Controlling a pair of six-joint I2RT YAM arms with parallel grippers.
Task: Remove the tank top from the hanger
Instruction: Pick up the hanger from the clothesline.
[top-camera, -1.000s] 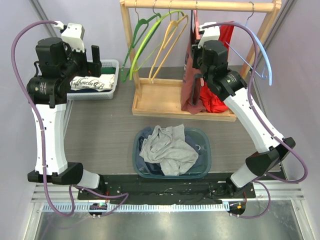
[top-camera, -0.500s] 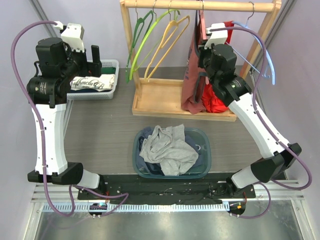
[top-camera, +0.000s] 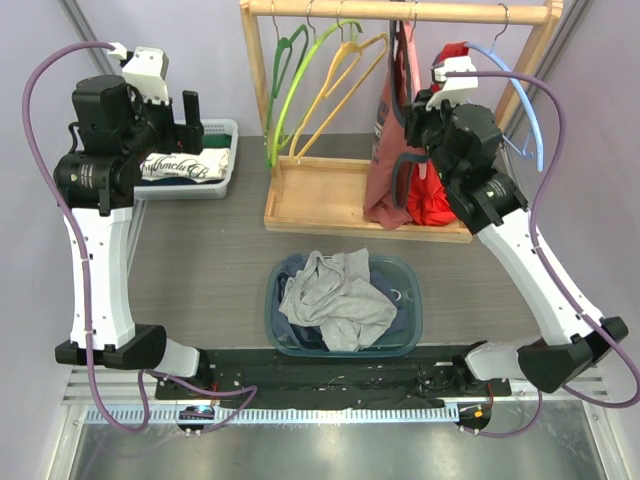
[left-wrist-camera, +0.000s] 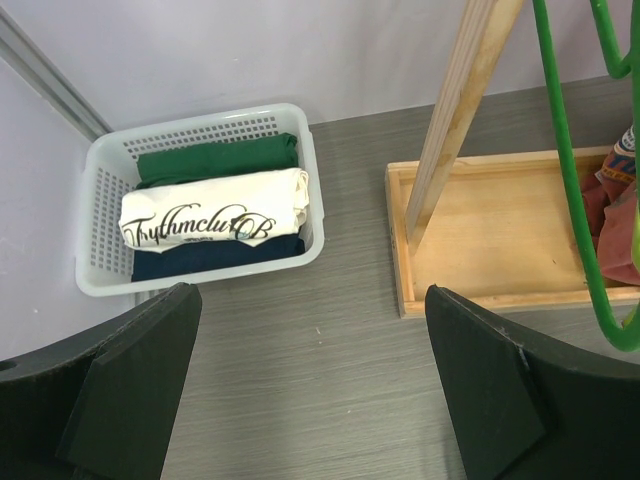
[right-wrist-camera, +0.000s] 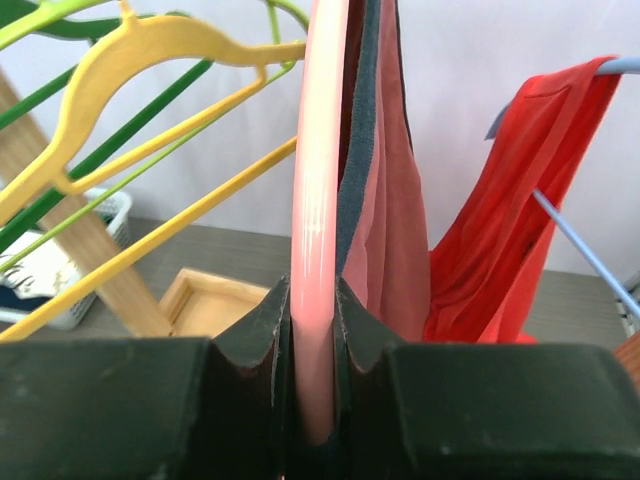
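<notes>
Right gripper (right-wrist-camera: 315, 330) — jaws clenched on a glossy pink hanger (right-wrist-camera: 318, 200). Limp rust-red tank top (right-wrist-camera: 385, 230) hangs against it. Left gripper (left-wrist-camera: 310, 380) — jaws spread wide.

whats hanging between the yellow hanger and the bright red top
A pink hanger carrying the tank top, with the right claw shut on that hanger. It shows best in the right wrist view.

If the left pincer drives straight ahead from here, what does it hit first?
Probably the back wall, above the gap between the white basket and the wooden rack base; depth is hard to judge.
</notes>
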